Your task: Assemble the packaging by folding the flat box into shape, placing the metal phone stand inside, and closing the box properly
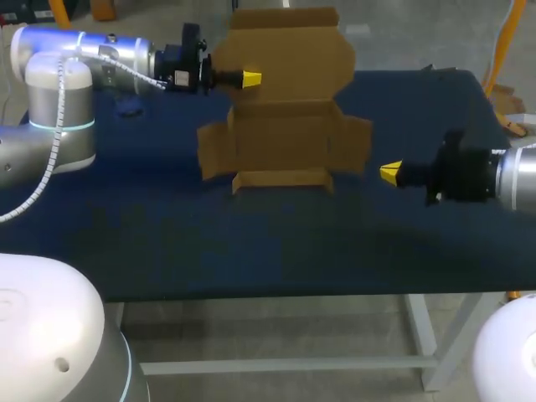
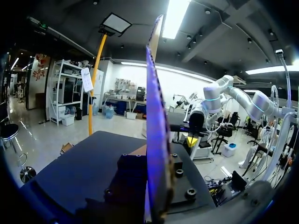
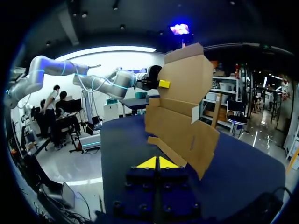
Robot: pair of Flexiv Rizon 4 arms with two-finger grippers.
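Head view: the cardboard box (image 1: 285, 142) is seen half-folded near the middle of the worktop's (image 1: 251, 243) far edge, with its tall back panel raised upright. The left side of that panel is clamped between the fingers of the left gripper (image 1: 249, 79). The right gripper (image 1: 391, 172) is held near the box's right flap, not touching it, its yellow tips pressed together on nothing.

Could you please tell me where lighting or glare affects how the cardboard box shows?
Head view: box evenly lit, clear against the dark table. Left wrist view: its panel, edge-on, carries a violet sheen. Right wrist view: box plainly lit, no glare.
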